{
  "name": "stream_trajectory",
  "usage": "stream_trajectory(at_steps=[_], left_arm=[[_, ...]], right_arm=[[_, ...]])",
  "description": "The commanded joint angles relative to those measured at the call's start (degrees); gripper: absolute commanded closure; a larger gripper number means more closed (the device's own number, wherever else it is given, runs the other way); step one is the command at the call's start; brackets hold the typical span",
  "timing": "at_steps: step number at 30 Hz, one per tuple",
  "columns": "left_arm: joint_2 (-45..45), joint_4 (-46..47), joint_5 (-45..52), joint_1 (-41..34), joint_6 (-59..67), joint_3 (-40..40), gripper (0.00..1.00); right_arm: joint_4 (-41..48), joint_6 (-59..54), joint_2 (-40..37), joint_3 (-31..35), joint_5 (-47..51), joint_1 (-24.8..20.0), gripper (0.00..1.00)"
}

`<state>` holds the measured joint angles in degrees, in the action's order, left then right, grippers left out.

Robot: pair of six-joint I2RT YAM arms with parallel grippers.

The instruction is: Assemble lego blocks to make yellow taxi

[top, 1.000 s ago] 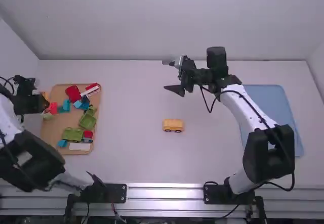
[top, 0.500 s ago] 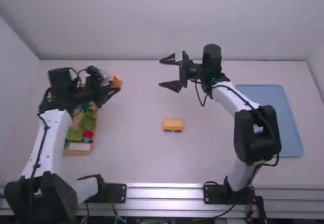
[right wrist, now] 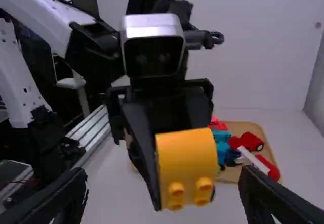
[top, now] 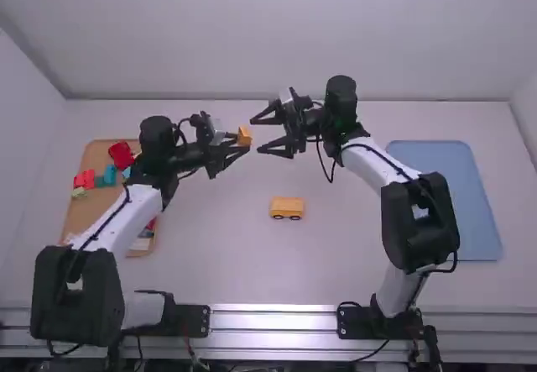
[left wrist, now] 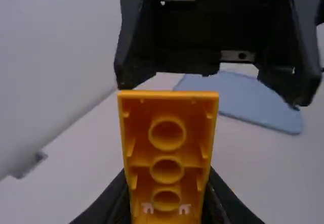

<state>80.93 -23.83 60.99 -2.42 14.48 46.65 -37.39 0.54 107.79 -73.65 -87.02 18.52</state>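
Left gripper (top: 235,149) is raised above the table's middle, shut on an orange-yellow block (top: 244,135). In the left wrist view, my left gripper (left wrist: 166,209) grips the block (left wrist: 167,155), whose hollow underside with round tubes shows. Facing it from the right, my right gripper (top: 270,133) stands open, with a gap between it and the block. The right wrist view has the block (right wrist: 186,164), studs showing, between and beyond the open fingers of my right gripper (right wrist: 162,198). A yellow wheeled car base (top: 287,207) rests on the table nearer the arm bases.
A wooden tray (top: 94,149) of loose red, blue and green blocks lies at the left, partly under the left arm. On the right, a blue mat (top: 453,196) lies beside the right arm.
My left gripper came from the tray toward the middle, carrying the orange-yellow block. The right gripper closed somewhat and shifted slightly left. The car base stayed put.
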Motion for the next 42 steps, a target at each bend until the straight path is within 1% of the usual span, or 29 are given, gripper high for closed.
stream_trajectory(at_steps=[1,3,7,9,10,12,16,19,22,26,29,31,32,34,36,37,38,39,40,41,42], left_arm=[[1.9,-2.3,6.0,-0.2,-3.5,-0.4,0.98],[3.7,-5.9,6.1,-0.3,-6.5,-0.4,0.98],[5.4,-10.7,6.2,-0.9,-10.7,-0.4,0.98],[5.4,-11.4,7.2,-1.4,-10.2,-0.5,0.98],[5.4,-12.2,8.3,-2.2,-9.4,-0.4,0.98],[5.4,-12.6,8.6,-2.8,-8.5,-0.4,0.98],[5.4,-13.6,8.6,-3.5,-8.7,-0.5,0.98],[5.4,-13.8,8.5,-3.2,-8.7,-0.4,0.98],[5.4,-13.9,8.0,-3.3,-8.7,-0.4,0.98],[5.4,-14.8,7.0,-3.3,-9.1,-0.4,0.98],[5.4,-15.5,6.9,-2.9,-9.1,-0.4,0.98],[5.4,-15.6,6.9,-3.0,-9.1,-0.4,0.98],[5.4,-15.6,7.0,-3.0,-9.1,-0.4,0.98],[5.4,-15.6,7.0,-3.4,-9.1,-0.4,0.98],[5.4,-15.6,7.0,-3.4,-9.1,-0.4,0.98],[5.4,-15.6,7.0,-3.4,-9.1,-0.4,0.95],[5.4,-15.6,7.0,-3.4,-9.1,-0.4,0.89],[5.4,-15.6,7.1,-3.4,-9.1,-0.5,0.79],[5.4,-15.6,7.1,-3.4,-9.1,-0.4,0.76],[5.4,-15.6,7.1,-3.3,-9.1,-0.4,0.61],[5.4,-15.6,7.1,-3.1,-9.1,-0.4,0.01]], right_arm=[[0.1,2.7,0.3,-1.4,-1.5,0.3,0.28],[0.3,2.7,0.3,-1.4,-1.2,0.3,0.3],[0.5,2.7,0.3,-1.4,0.5,0.9,0.29],[1.3,2.7,0.3,-1.4,2.6,1.0,0.28],[2.0,2.7,0.3,-1.4,4.4,1.0,0.25],[2.0,2.7,0.3,-1.4,4.5,1.0,0.26],[1.8,2.7,0.3,-1.4,4.4,1.0,0.31],[1.8,2.7,0.3,-1.4,4.4,1.0,0.41],[2.2,2.7,0.3,-1.4,4.3,1.0,0.41],[4.9,0.4,0.3,-1.4,4.1,0.5,0.41],[5.1,-0.5,0.3,-1.4,2.1,0.1,0.41],[4.6,-0.5,0.3,-1.4,1.1,-0.2,0.49],[4.7,-0.5,0.3,-1.4,1.1,-0.2,0.5],[4.8,-0.8,0.3,-1.4,1.1,-0.2,0.58],[4.8,-0.9,0.3,-1.4,1.1,-0.2,0.62],[4.8,-0.8,0.3,-1.4,1.1,-0.2,0.65],[4.8,-0.8,0.3,-1.4,1.1,-0.2,0.7],[4.7,-0.8,0.3,-1.4,1.1,-0.2,0.71],[4.7,-0.8,0.3,-1.4,1.1,-0.2,0.71],[4.6,-0.8,0.3,-1.4,1.2,-0.2,0.73],[3.4,-0.6,0.3,-1.4,1.3,-0.2,0.74]])
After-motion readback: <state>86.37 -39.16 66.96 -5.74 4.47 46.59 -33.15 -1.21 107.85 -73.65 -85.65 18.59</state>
